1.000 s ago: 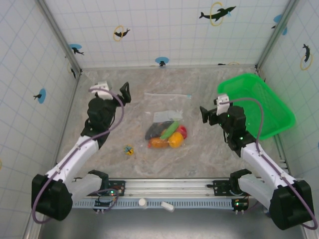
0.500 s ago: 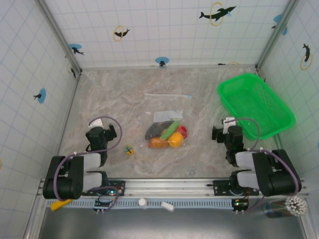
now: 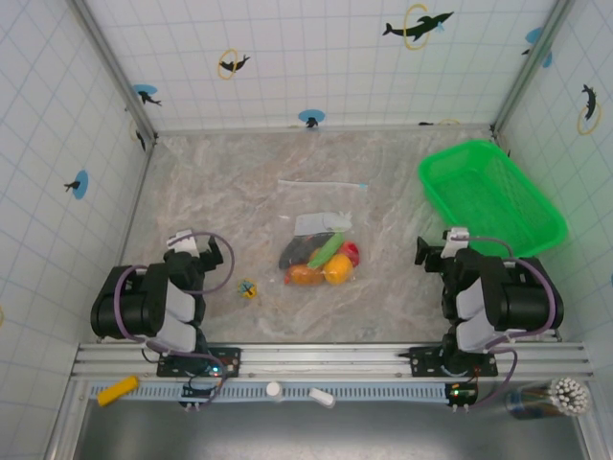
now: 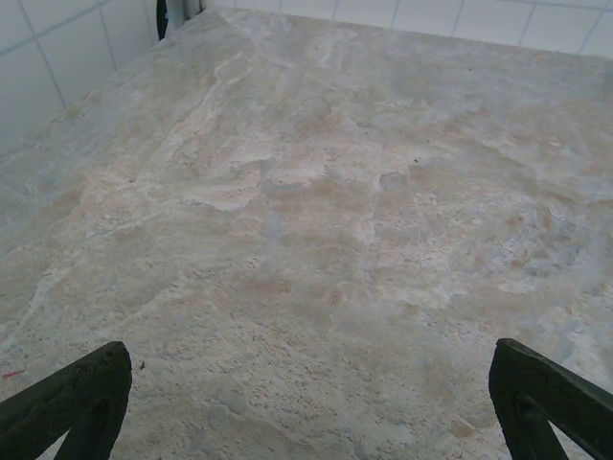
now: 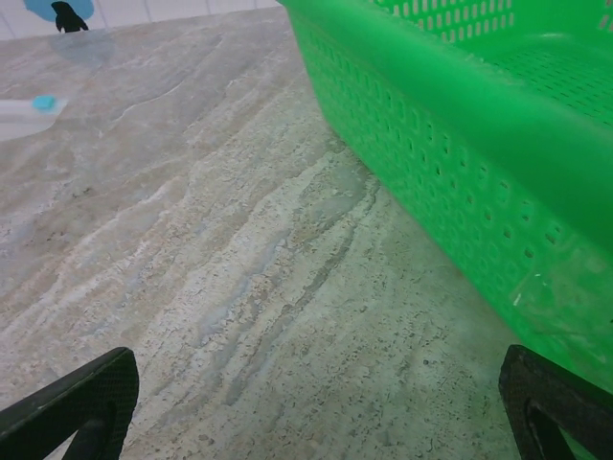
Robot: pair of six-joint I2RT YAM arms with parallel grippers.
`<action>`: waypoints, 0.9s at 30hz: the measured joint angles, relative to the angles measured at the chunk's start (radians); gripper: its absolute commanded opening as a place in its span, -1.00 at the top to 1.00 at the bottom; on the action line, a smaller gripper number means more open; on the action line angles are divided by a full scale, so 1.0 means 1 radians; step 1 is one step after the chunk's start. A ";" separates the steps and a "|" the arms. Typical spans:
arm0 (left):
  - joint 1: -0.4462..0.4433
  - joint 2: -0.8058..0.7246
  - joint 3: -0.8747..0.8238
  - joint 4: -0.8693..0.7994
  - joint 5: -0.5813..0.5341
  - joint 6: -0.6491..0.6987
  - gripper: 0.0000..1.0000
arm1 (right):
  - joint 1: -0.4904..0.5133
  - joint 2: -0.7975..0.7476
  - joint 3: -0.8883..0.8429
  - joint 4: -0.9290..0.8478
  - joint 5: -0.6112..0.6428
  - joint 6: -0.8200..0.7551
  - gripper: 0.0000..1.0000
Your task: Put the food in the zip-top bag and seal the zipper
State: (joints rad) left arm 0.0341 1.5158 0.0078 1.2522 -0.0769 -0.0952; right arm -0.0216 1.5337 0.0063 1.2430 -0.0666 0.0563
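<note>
The zip-top bag (image 3: 321, 224) lies flat mid-table, its white label patch showing. The food (image 3: 322, 259), orange, yellow, red and green pieces, is bunched at the bag's near end; I cannot tell for sure whether it lies inside the plastic. The zipper (image 3: 321, 183) runs along the far edge, its light blue tab (image 3: 364, 186) at the right, also seen as the tab (image 5: 43, 103). My left gripper (image 3: 213, 254) (image 4: 306, 412) is open over bare table near the front left. My right gripper (image 3: 431, 254) (image 5: 311, 412) is open at the front right, beside the basket.
A bright green basket (image 3: 490, 199) (image 5: 450, 144) stands at the right, close to the right gripper. A tiny yellow-blue trinket (image 3: 248, 288) lies left of the food. Tiled walls close in the table on three sides.
Both arms have pulled back from mid-table and folded down at the near edge. The bag and food have not moved.
</note>
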 measured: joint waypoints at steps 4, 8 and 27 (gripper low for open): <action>0.000 0.000 0.000 -0.003 0.010 0.008 -0.95 | 0.015 0.000 0.000 0.001 0.011 0.003 -0.99; 0.000 0.000 0.000 -0.003 0.011 0.013 -0.95 | 0.015 0.000 0.000 0.000 0.013 0.005 -0.99; 0.000 0.000 0.000 -0.003 0.010 0.017 -0.95 | 0.066 -0.002 0.000 -0.016 0.164 0.007 -0.99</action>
State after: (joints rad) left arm 0.0345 1.5158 0.0078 1.2495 -0.0669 -0.0780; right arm 0.0441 1.5318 0.0063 1.2274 0.0971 0.0635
